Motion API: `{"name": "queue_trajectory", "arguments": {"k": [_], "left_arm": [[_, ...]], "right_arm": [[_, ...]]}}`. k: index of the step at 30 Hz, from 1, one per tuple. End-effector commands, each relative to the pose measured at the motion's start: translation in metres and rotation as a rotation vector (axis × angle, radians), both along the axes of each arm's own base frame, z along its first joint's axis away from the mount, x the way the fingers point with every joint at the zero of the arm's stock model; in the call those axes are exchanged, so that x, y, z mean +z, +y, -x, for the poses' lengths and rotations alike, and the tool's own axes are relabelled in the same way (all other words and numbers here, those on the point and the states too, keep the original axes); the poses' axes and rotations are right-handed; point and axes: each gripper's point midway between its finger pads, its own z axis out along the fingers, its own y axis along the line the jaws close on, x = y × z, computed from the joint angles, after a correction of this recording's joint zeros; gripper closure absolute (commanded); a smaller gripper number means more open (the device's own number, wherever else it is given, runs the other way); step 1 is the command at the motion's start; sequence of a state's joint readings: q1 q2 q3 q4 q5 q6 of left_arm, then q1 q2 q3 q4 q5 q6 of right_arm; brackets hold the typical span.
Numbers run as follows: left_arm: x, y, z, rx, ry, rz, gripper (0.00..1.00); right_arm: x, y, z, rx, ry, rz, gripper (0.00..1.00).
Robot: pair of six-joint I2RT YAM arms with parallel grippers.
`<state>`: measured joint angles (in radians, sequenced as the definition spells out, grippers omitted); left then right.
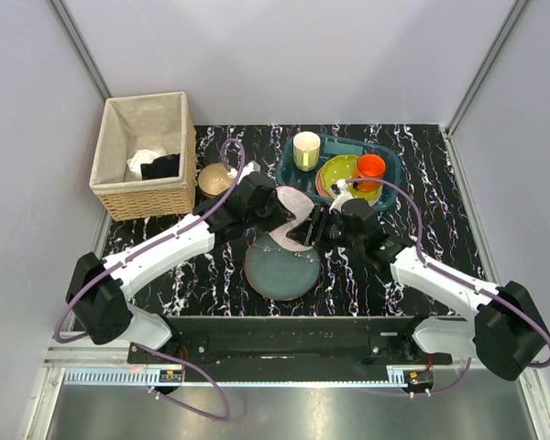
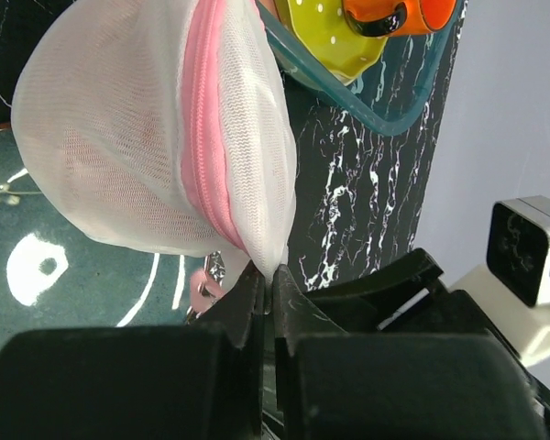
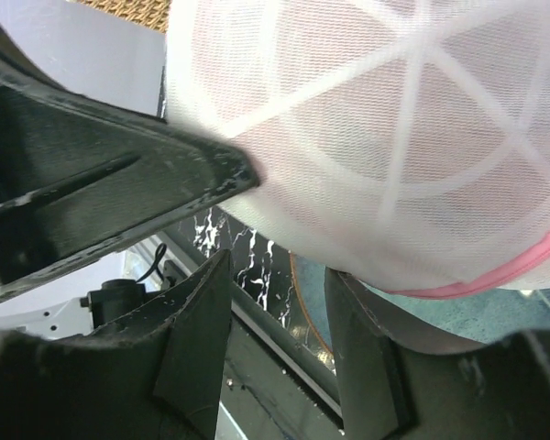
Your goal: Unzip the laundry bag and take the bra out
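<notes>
The laundry bag (image 2: 137,137), white mesh with a pink zip, hangs lifted over the blue-grey plate (image 1: 280,268). My left gripper (image 2: 270,280) is shut on the bag's mesh edge beside the zip. The pink zip pull (image 2: 204,289) dangles just left of its fingers. My right gripper (image 3: 277,275) is open just under the bag's round mesh face (image 3: 394,137), with one finger (image 3: 357,321) touching the bag near the pink trim. In the top view the bag (image 1: 290,200) sits between the left gripper (image 1: 277,218) and the right gripper (image 1: 308,227). The bra is hidden inside the bag.
A wicker basket (image 1: 145,156) holding white and black cloth stands at the back left. A teal tub (image 1: 390,174) with a cup, plates and an orange cup stands behind the right gripper. A tan bowl (image 1: 214,179) sits beside the basket.
</notes>
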<state>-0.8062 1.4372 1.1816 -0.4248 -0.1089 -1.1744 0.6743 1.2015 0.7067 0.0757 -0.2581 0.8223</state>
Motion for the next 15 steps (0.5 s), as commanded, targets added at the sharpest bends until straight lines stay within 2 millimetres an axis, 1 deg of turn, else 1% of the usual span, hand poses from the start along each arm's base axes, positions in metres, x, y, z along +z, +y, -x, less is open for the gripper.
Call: {"name": "queue_trajectory", "arguments": {"k": [1,2,8,12,13,15], "left_arm": [[0.042,-0.008,0.007,-0.016,-0.033,0.123,1.00],[0.042,-0.008,0.008,-0.016,-0.032,0.129,1.00],[0.048,-0.009,0.009,-0.014,-0.039,0.155,1.00],[0.042,-0.012,0.009,-0.030,-0.027,0.142,1.00],[0.036,-0.013,0.009,-0.031,-0.012,0.135,1.00],[0.031,-0.014,0.010,-0.038,0.001,0.134,1.00]], "right_arm": [[0.010,-0.002,-0.018,-0.050,-0.125,0.006,0.47],[0.014,-0.002,-0.020,-0.053,-0.139,0.006,0.47],[0.007,-0.011,-0.028,-0.102,-0.168,0.062,0.48],[0.005,-0.014,-0.033,-0.126,-0.182,0.066,0.52],[0.005,-0.013,-0.033,-0.124,-0.185,0.065,0.52],[0.010,-0.011,-0.034,-0.126,-0.193,0.049,0.54]]}}
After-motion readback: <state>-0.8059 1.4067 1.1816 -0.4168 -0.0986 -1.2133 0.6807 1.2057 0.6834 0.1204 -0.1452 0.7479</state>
